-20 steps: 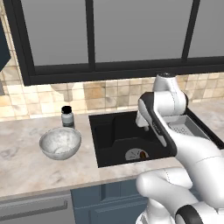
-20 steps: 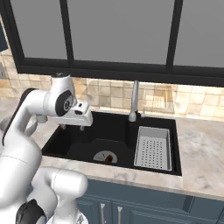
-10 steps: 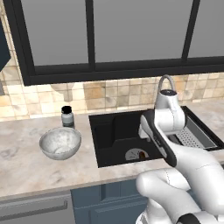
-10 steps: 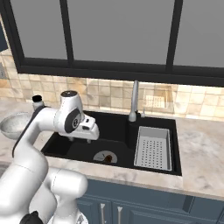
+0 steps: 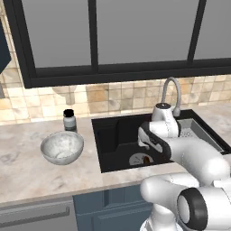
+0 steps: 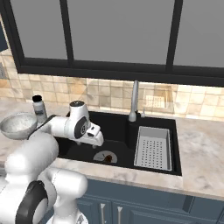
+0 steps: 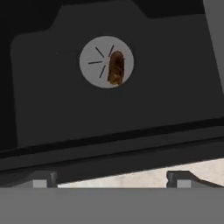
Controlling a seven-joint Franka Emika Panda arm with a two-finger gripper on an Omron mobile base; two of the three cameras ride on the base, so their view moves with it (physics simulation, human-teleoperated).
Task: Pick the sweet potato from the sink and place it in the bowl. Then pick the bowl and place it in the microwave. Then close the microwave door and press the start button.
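The sweet potato [image 7: 116, 68] is a small reddish-brown lump lying on the round grey drain of the black sink [image 5: 116, 134], and it also shows from both sides [image 5: 146, 159] [image 6: 107, 158]. My gripper [image 6: 98, 141] hangs open inside the basin, above the sweet potato and a little toward the front rim, with nothing between its fingers [image 7: 178, 178]. The grey-white marbled bowl [image 5: 62, 146] stands upright on the counter left of the sink. The microwave and the microwave door are out of view.
A small black-capped grey bottle [image 5: 68, 120] stands behind the bowl against the tiled wall. The curved metal faucet [image 6: 134, 101] rises at the sink's back edge. A grey perforated rack [image 6: 153, 146] fills the sink's right part. A dark-framed window runs above.
The arm has swung down from above the sink's left rim into the basin, bringing the hand lower and nearer the drain. The gripper stayed open.
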